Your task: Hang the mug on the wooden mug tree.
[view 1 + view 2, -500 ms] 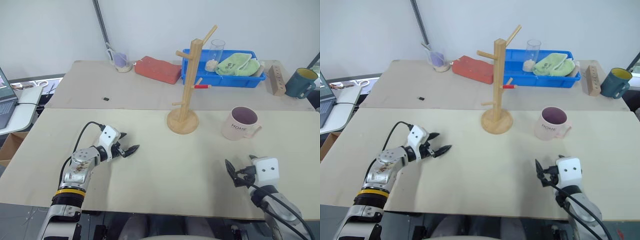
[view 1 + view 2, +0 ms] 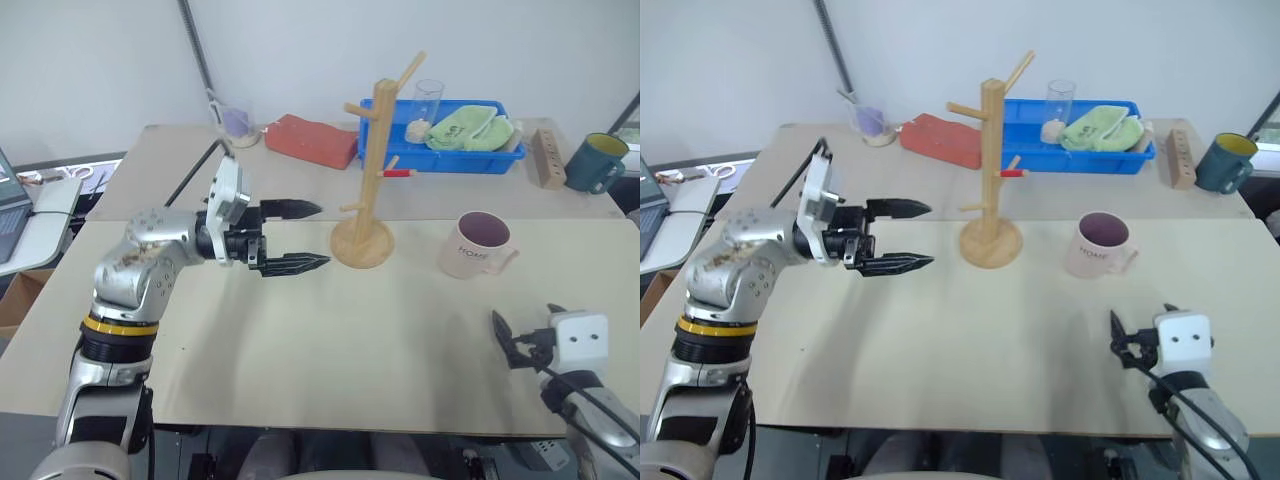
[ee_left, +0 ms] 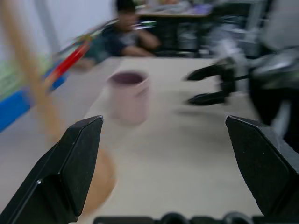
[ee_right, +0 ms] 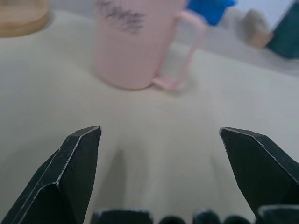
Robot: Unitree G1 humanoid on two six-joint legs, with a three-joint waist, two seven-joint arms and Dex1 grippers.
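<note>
On the table (image 2: 300, 330): we see the mug and the wooden mug tree standing apart, neither one touched.
Mug (image 2: 478, 245): upright on the near board, to the right of the tree's round base, handle turned toward our right side, "HOME" lettering facing us.
Wooden mug tree (image 2: 372, 170): upright at the seam between the two boards, red-tipped peg pointing right, all pegs bare.
Left gripper (image 2: 305, 237): raised above the table, arm bent and wrist turned so the fingers point level toward the tree's base; jaws spread wide, holding nothing.
Right gripper (image 2: 508, 341): low near the table's front edge, pointing forward at the mug; we see its fingers (image 4: 77, 158) parted wide and empty.
</note>
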